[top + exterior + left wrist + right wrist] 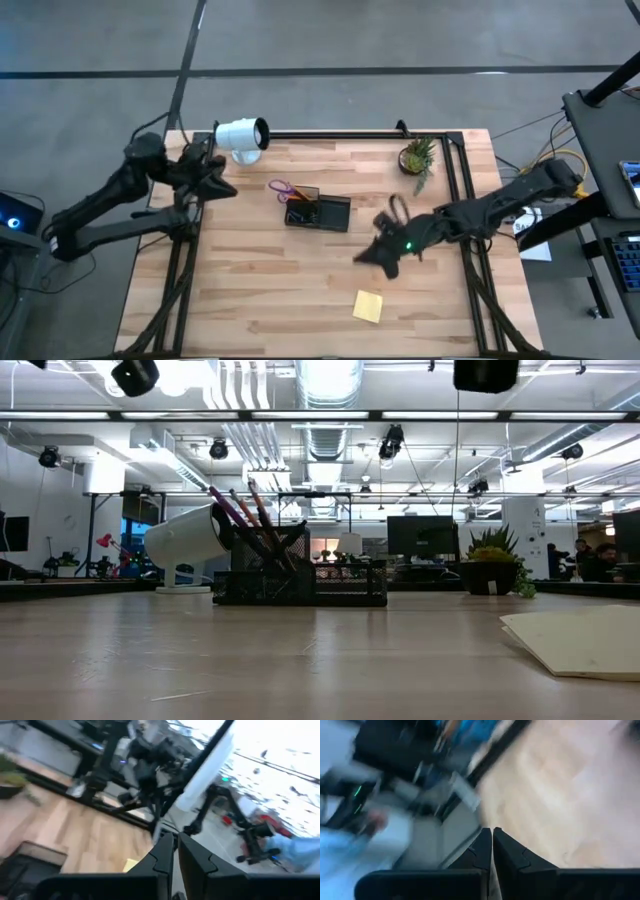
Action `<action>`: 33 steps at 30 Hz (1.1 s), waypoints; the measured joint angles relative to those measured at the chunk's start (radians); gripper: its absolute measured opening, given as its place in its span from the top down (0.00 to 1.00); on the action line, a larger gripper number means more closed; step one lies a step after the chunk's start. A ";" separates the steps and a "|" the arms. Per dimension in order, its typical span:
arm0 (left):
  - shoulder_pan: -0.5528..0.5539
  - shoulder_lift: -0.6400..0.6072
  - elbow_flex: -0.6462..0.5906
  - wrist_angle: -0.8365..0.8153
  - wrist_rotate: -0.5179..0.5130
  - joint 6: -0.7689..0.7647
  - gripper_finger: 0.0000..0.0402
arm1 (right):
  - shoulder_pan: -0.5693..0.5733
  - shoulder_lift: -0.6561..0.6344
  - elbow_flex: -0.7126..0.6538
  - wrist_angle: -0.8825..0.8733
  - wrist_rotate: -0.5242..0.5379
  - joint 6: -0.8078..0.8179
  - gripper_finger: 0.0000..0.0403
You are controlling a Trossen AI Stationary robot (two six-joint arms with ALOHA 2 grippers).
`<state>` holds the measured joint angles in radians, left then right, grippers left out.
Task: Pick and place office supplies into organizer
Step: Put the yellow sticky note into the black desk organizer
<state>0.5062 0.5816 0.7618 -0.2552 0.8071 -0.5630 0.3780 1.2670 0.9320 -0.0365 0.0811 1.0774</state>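
Nearest the low camera lay the yellow sticky-note pad (585, 640), a flat square at the front right of the table (250, 300), cut off by that picture's right edge; from above it sat well apart from the organizer (318, 212). That organizer, a small black mesh tray with compartments, stood near the table's middle, with purple-handled scissors (283, 189) sticking out at its back left corner and several pens (248, 520) leaning in its taller section. Their exact number was hard to make out. Between pad and organizer hung the right gripper (368, 257), its fingers pressed together on nothing. At the table's back left edge moved the left gripper (222, 187), jaws likewise together, beside a white cylinder (241, 135). Both wrist views were smeared, and little could be read in them.
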 joint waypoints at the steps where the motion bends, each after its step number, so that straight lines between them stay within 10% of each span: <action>1: -0.007 0.014 -0.017 0.039 0.013 -0.003 0.97 | 0.001 0.017 -0.007 0.002 -0.051 0.038 0.98; 19: -0.413 0.132 -0.184 0.089 -0.072 0.076 0.97 | 0.094 0.332 0.018 -0.116 -0.319 0.254 0.96; 33: -0.671 0.294 -0.198 0.049 -0.314 0.201 0.97 | 0.106 0.406 0.064 -0.350 -0.316 0.050 0.54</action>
<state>-0.1646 0.8754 0.5635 -0.2066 0.4930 -0.3623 0.4838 1.6727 0.9959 -0.3865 -0.2347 1.1278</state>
